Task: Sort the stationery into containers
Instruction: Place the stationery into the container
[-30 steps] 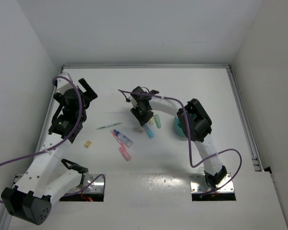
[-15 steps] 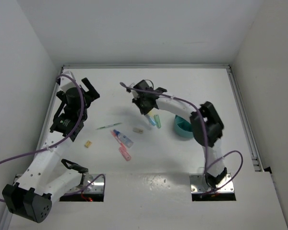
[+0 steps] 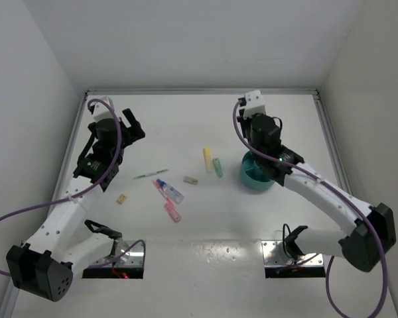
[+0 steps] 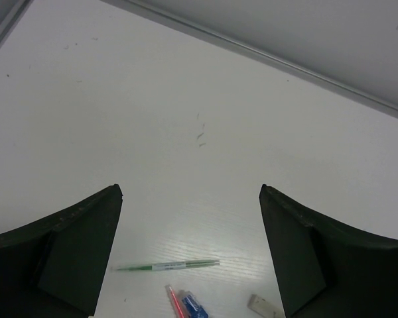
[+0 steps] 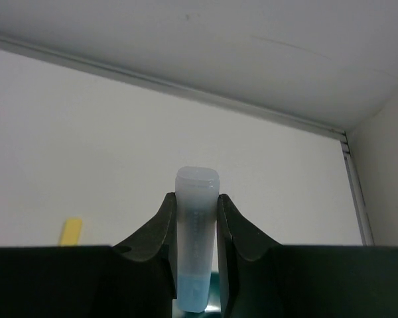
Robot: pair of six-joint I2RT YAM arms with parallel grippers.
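Since a second ago, the right end effector (image 5: 196,222) has been swung away from the scattered stationery and brought over the teal tub (image 3: 251,179), and the light-blue marker (image 5: 197,199) has been carried with it. The marker is clamped between the two fingers. Its rounded end projects past the fingertips, and teal is seen directly under its other end.

To the left of this end effector, the yellow marker (image 3: 207,159) and green marker (image 3: 217,167) are left lying side by side on the tabletop (image 3: 292,119), with the grey eraser (image 3: 190,179) further left.

The left end effector (image 4: 191,193) is held with its fingers spread wide. Nearer the arm bases than it lie the thin green pen (image 3: 150,175), the clear-blue tube (image 3: 168,191), the pink marker (image 3: 172,212) and the tiny yellow piece (image 3: 121,199) — the tube and the pink marker resting close together.
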